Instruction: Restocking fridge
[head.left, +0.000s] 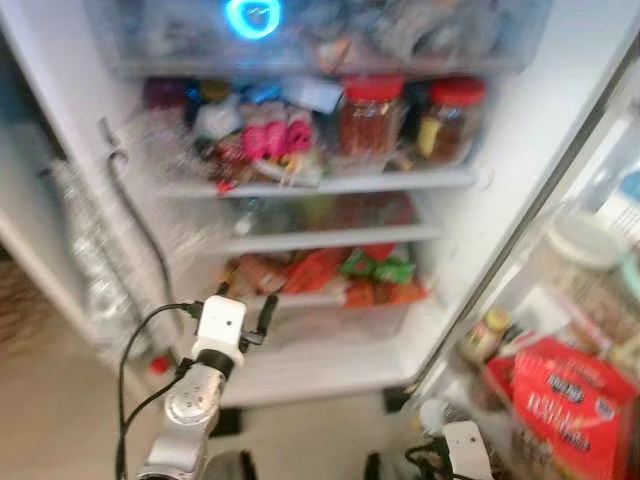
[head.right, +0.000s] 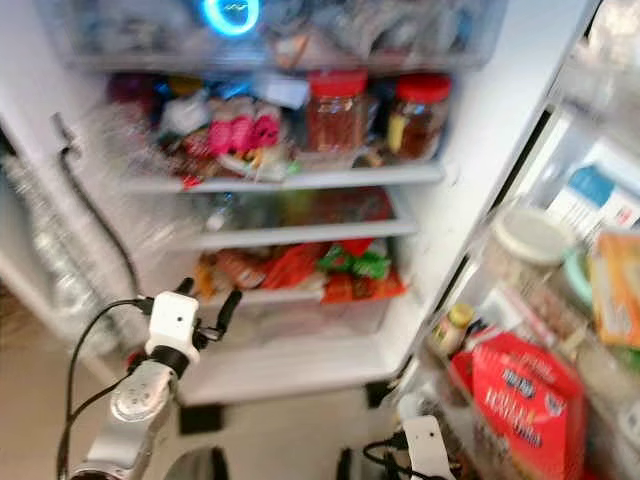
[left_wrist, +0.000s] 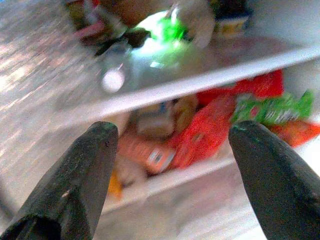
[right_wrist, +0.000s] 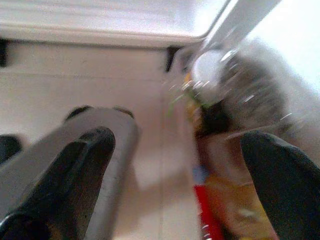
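The open fridge (head.left: 500, 150) stands straight ahead, its shelves crowded: 2 red-lidded jars (head.left: 372, 112) on an upper shelf beside pink packets (head.left: 272, 135), with orange and green snack packs (head.left: 375, 268) lower down. The left gripper (head.left: 243, 310) is raised before the lowest shelf, jaws spread wide and empty. The right gripper (right_wrist: 175, 165) hangs low near the door shelves, jaws wide apart, empty, by a red bag (head.left: 565, 400).

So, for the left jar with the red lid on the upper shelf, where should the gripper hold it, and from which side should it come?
Probably around the glass body just below the red lid of the left jar, coming straight in from the open front of the fridge. It stands upright at the shelf's front, and a second red-lidded jar stands close beside it, so side access looks tight. The left gripper is open, lower down.
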